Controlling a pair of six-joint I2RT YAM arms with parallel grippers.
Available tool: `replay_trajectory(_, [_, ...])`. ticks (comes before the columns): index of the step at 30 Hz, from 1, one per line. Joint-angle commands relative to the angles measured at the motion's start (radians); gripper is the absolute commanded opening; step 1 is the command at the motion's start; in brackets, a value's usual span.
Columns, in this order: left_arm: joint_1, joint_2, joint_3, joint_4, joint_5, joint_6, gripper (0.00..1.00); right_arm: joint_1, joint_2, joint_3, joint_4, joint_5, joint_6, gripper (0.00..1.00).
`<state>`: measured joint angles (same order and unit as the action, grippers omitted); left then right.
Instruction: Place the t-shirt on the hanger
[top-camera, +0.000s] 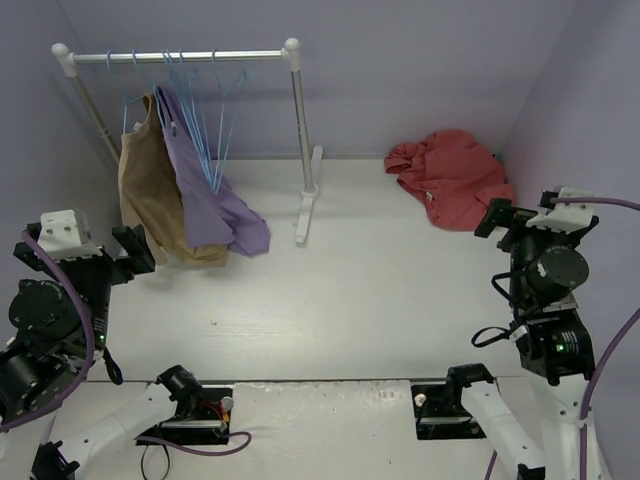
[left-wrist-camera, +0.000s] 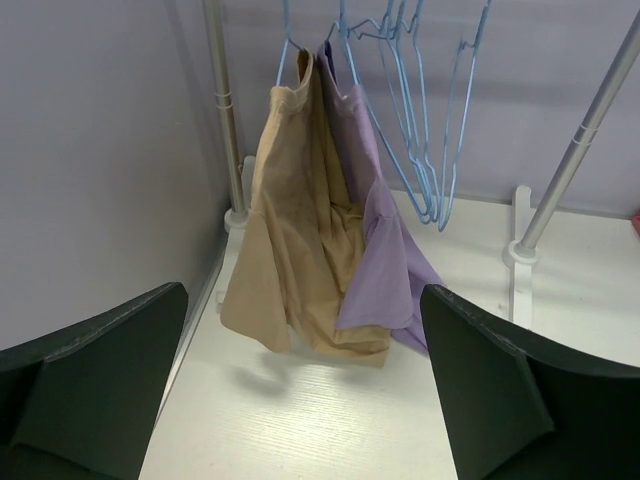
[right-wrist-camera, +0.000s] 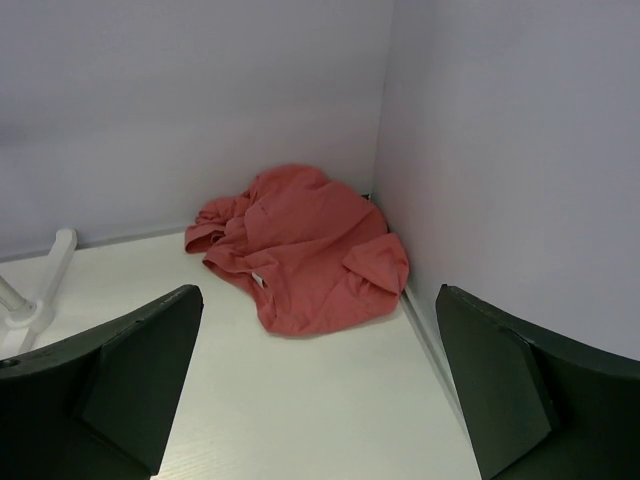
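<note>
The salmon-red t-shirt (top-camera: 450, 175) lies crumpled on the table in the far right corner, against the walls; it also shows in the right wrist view (right-wrist-camera: 305, 250). My right gripper (top-camera: 497, 217) is open and empty, just in front of the shirt and apart from it (right-wrist-camera: 320, 390). Several empty light-blue hangers (top-camera: 205, 110) hang on the rack rail at the far left, also seen in the left wrist view (left-wrist-camera: 430, 120). My left gripper (top-camera: 133, 250) is open and empty, high and in front of the rack (left-wrist-camera: 300, 400).
A white clothes rack (top-camera: 298, 120) stands at the back left. A tan garment (top-camera: 150, 195) and a lilac-purple garment (top-camera: 215, 205) hang on it, their hems touching the table (left-wrist-camera: 290, 230) (left-wrist-camera: 385, 260). Purple walls close the back and both sides.
</note>
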<state>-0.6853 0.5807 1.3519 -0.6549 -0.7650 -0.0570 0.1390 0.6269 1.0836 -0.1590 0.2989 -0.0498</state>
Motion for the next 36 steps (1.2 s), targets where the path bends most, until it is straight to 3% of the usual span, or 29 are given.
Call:
replay_trajectory(1, [0.001, 0.045, -0.036, 0.030, 0.007, -0.032, 0.97, 0.008, 0.100, 0.005, 0.108, -0.054, 0.009, 1.00])
replay_trajectory(4, [0.001, 0.064, -0.074, 0.031, 0.047, -0.082, 0.97, 0.007, 0.254, 0.017, 0.117, -0.048, 0.097, 1.00])
replay_trajectory(9, [0.001, 0.103, -0.138, 0.028, 0.165, -0.174, 0.97, -0.012, 0.598, 0.065, 0.116, 0.127, 0.244, 1.00])
replay_trajectory(10, [0.001, 0.104, -0.139, 0.027, 0.166, -0.175, 0.97, -0.012, 0.602, 0.066, 0.118, 0.127, 0.260, 1.00])
replay_trajectory(20, [0.001, 0.129, -0.222, -0.014, 0.338, -0.291, 0.97, -0.065, 1.307, 0.325, 0.142, 0.097, 0.322, 0.99])
replay_trajectory(29, [0.001, 0.160, -0.243, -0.023, 0.358, -0.283, 0.97, -0.126, 1.568, 0.504, 0.142, -0.017, 0.255, 0.94])
replay_trajectory(33, [0.003, 0.169, -0.241, -0.023, 0.360, -0.279, 0.97, -0.171, 1.573, 0.483, 0.141, -0.149, 0.254, 0.69])
replay_trajectory(36, [0.003, 0.198, -0.234, -0.021, 0.377, -0.273, 0.97, -0.184, 1.551, 0.428, 0.136, -0.259, 0.243, 0.21])
